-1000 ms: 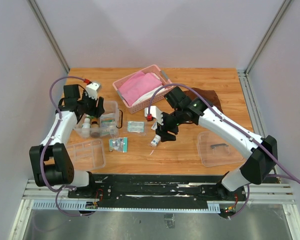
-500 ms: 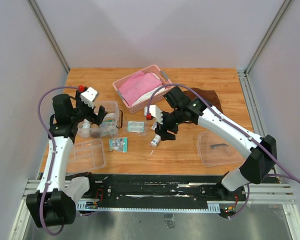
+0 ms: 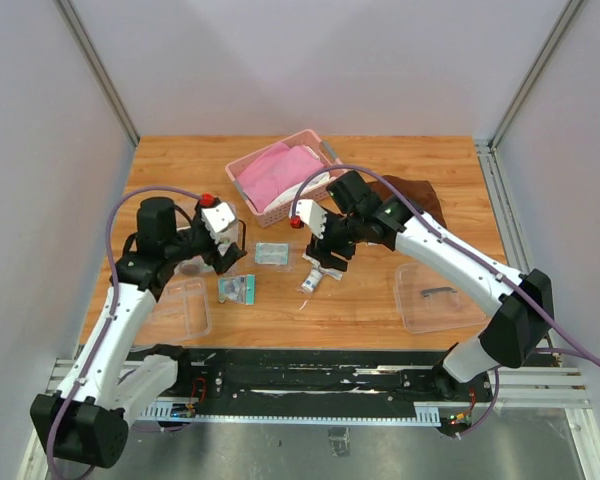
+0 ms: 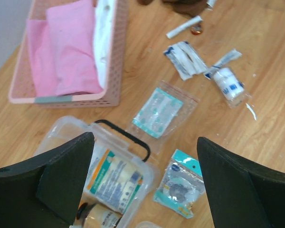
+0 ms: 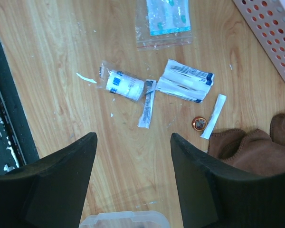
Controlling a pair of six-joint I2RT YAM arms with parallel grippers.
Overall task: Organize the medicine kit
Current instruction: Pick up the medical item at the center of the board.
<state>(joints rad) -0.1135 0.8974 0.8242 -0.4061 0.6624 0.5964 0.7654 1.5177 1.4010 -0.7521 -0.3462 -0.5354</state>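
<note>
Right wrist view: right jaws released, empty; wrapped bandage roll point(image 5: 125, 85) lies on the desk point(image 5: 61, 57) ahead of them, long axis finger-to-finger. Left jaws, released, hang over the medicine kit point(image 4: 66, 128), farther from roll.

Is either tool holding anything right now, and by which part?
Nothing is held. The left tool is open over the medicine kit; the right tool is open near the wrapped roll.

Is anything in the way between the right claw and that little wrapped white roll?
Nothing visible. The right gripper hangs with jaws open over bare table, and the wrapped roll lies uncovered just ahead; a thin packet lies against its side, not over it.
</note>
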